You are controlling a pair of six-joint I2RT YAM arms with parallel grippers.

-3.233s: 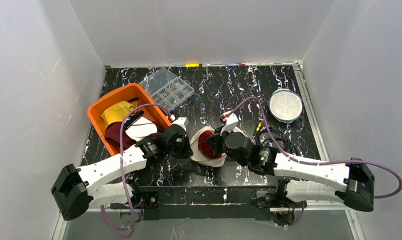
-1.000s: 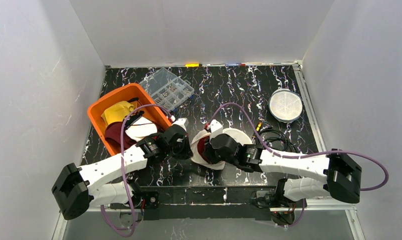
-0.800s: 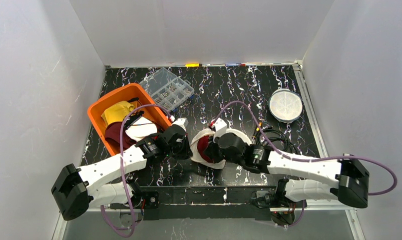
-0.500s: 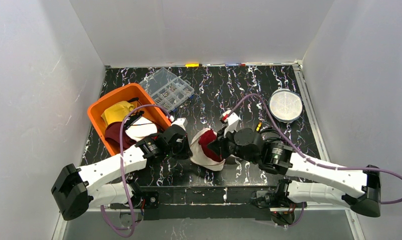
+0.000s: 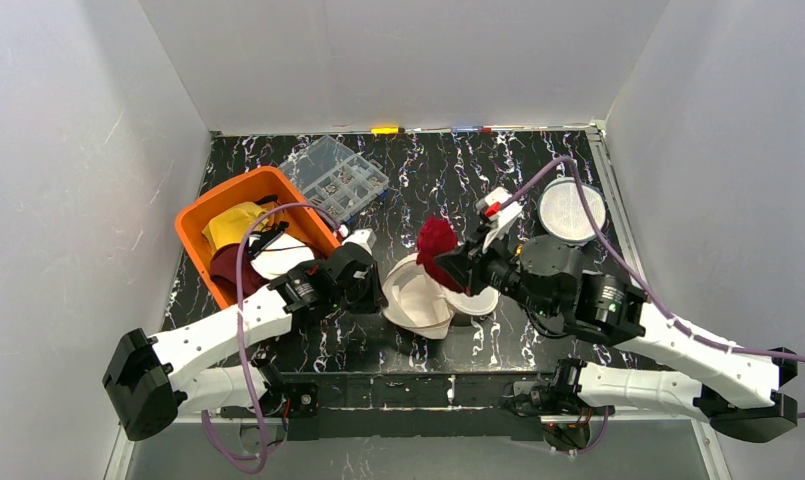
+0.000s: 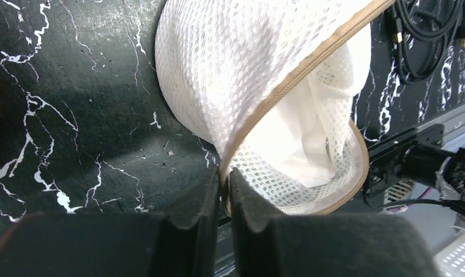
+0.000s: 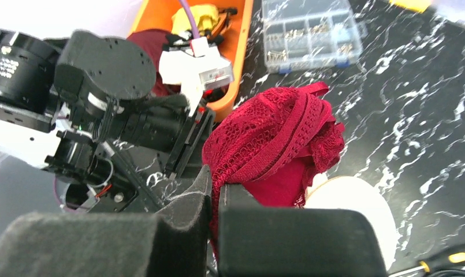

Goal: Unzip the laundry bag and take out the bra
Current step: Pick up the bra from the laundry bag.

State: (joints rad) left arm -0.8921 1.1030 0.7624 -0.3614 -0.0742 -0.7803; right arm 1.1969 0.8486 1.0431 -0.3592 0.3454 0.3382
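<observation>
Crimson lace is all that the right jaws have hold of. They are pressed shut on a thin fold of the bra (image 7: pixel 273 144), and so small a bite on soft, open-worked cloth could well slip if the arm swings quickly, dropping the garment onto the laundry bag (image 5: pixel 418 300) or the desk (image 5: pixel 448 170). A second risk is a strap or hook catching on the tan zip edge (image 6: pixel 293 75). Whether any part trails down inside the bag cannot be told, since the jaws hide the underside, and a snag would drag the bag along. That would load the left jaws, which are closed loosely on the zip edge at the near rim of the opened mouth and seem to be holding the bag down; thin tape might pull out of that pinch. The loose black cables (image 6: pixel 426 40) lying near the bag could also tangle with a hanging strap if the bra is set down there. The bra itself hangs in the air above the far right side of the bag, bunched into a dark red clump, with scalloped lace folded over smoother cups and a narrow band looping at the top. The bag below is white mesh, slack, its mouth gaping and showing only pale lining.
</observation>
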